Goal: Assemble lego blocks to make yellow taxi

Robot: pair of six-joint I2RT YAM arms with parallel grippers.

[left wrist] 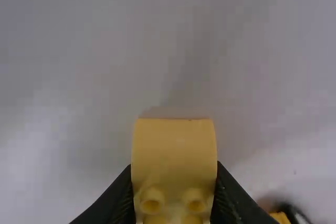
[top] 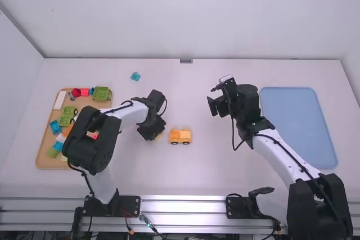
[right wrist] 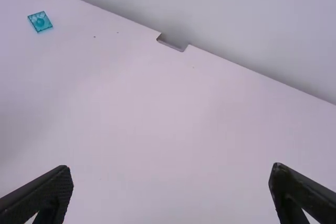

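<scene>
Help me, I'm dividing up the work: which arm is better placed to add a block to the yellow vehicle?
Left, probably: the left gripper holds a yellow block near the yellow vehicle; the right gripper is open, empty and farther off.

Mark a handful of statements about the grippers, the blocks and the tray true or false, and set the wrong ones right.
1. The left gripper holds a yellow block. True.
2. The right gripper is shut on a block. False: its fingers are apart, with nothing between them.
3. The wheeled yellow piece stands on the blue mat. False: it stands on the white table, off the mat.
4. The teal block near the table's far edge lies outside the tan tray. True.
5. The tray holds only yellow blocks. False: it also holds green, red and blue ones.
</scene>
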